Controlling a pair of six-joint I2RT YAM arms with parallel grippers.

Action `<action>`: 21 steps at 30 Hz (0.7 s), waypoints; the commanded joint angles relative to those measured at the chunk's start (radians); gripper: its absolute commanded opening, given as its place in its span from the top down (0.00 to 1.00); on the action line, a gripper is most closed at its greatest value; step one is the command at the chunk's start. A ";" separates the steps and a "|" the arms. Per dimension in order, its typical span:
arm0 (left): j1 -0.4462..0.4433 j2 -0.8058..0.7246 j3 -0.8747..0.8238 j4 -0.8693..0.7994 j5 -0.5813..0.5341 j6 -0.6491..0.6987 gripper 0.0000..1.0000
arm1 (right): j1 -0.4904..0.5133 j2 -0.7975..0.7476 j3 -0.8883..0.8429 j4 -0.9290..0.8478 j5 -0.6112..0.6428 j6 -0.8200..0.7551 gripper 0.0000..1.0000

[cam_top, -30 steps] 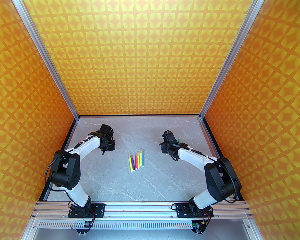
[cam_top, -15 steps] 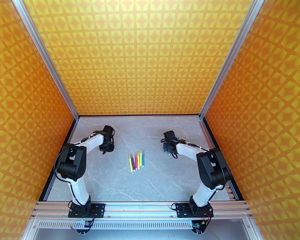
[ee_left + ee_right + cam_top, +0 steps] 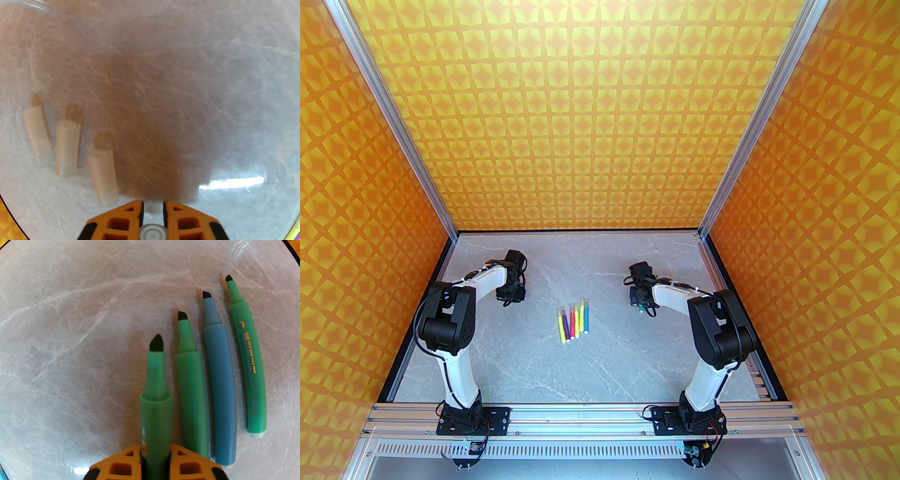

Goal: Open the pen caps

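The table (image 3: 525, 365) is smooth grey marble-look stone or laminate, semi-gloss, with a glare streak. Each cap (image 3: 66, 147) is milky translucent plastic, smooth. Each pen (image 3: 220, 392) has a frosted, satin plastic barrel and a dark felt tip. The left end effector (image 3: 152, 207) and right end effector (image 3: 155, 451) have matt orange moulded plastic fingers (image 3: 178, 452). The rails (image 3: 581, 415) are brushed aluminium.

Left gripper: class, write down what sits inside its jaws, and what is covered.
The left gripper clamps a clear pen cap, seen end-on, between its orange fingers. The cap's sides and length are hidden between them.
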 commanded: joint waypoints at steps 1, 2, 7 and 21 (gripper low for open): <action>0.009 0.016 0.030 -0.012 -0.020 0.021 0.85 | -0.014 0.022 0.028 -0.018 0.017 0.024 0.95; 0.011 0.016 0.030 -0.013 -0.020 0.020 0.85 | -0.015 0.024 0.030 -0.019 0.017 0.024 0.95; 0.015 0.019 0.025 -0.006 -0.020 0.020 0.82 | -0.017 0.031 0.038 -0.026 0.013 0.024 0.90; 0.021 0.024 0.020 -0.005 -0.019 0.022 0.74 | -0.017 0.038 0.049 -0.048 0.004 0.014 0.79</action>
